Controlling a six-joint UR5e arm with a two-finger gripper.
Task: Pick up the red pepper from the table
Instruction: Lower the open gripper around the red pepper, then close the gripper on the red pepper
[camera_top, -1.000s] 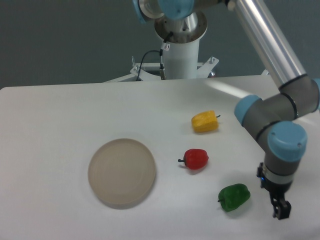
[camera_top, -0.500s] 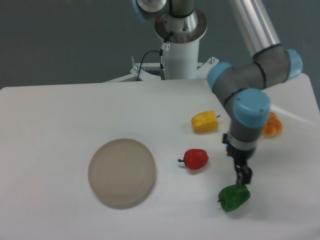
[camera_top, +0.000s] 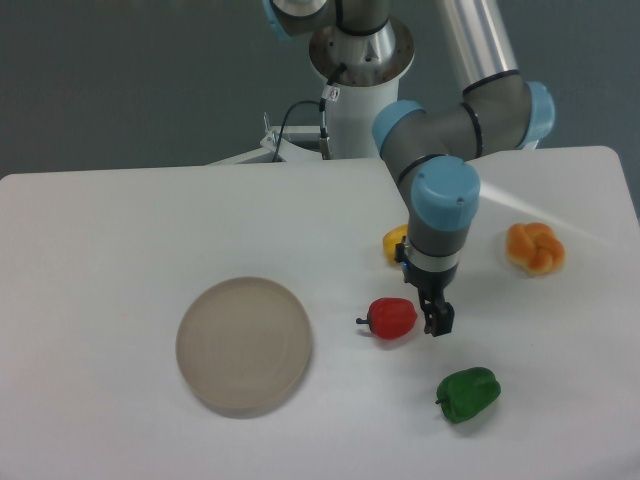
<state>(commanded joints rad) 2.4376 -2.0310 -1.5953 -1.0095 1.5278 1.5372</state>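
Swinging leftward since the earlier frames, the two-finger gripper (camera_top: 439, 322) now hangs just right of the small glossy red pepper (camera_top: 392, 318) on the white table (camera_top: 120, 230), short of it; its jaw spacing cannot be told.

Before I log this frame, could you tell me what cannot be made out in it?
- Yellow pepper: mostly hidden behind the arm's wrist.
- Robot base: cut off by the top edge.
- Gripper jaws: their spacing cannot be told.
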